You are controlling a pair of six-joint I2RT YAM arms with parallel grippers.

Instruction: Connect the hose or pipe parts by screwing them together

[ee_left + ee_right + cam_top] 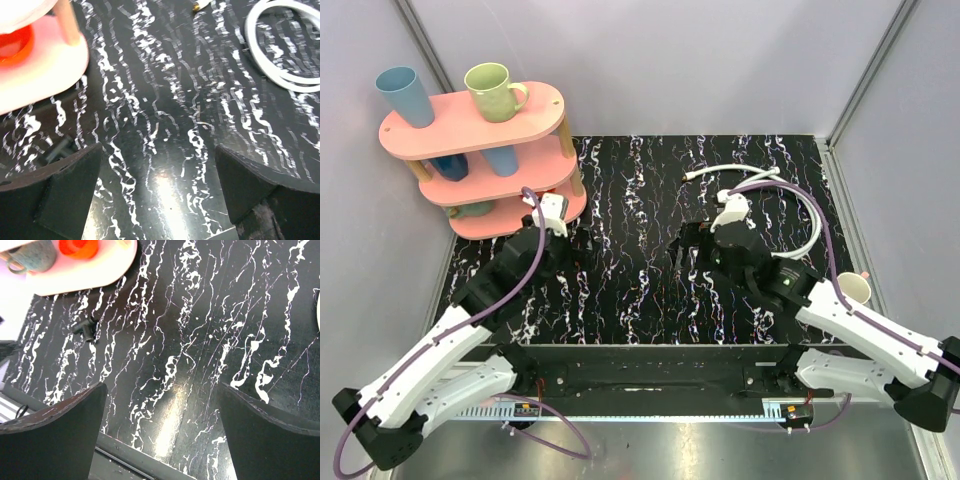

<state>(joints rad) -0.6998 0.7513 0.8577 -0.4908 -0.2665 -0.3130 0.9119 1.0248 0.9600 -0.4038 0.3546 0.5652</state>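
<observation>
A thin white hose (798, 203) lies curled at the back right of the black marbled mat (630, 200), one end with a small fitting (691, 175) pointing left. The left wrist view shows the hose's loop (265, 65) at top right and a fitting tip (200, 5) at the top edge. My left gripper (580, 240) hovers low over the mat's left side, open and empty, its fingers (65, 195) far apart. My right gripper (683, 243) sits near the mat's middle, in front of the hose, also open with nothing between its fingers (270, 435).
A pink three-tier shelf (470, 130) at the back left carries a blue cup (405, 95), a green mug (496, 90) and more cups below. A cream mug (853, 290) stands on the mat at the right. A small black part (86, 329) lies near the shelf.
</observation>
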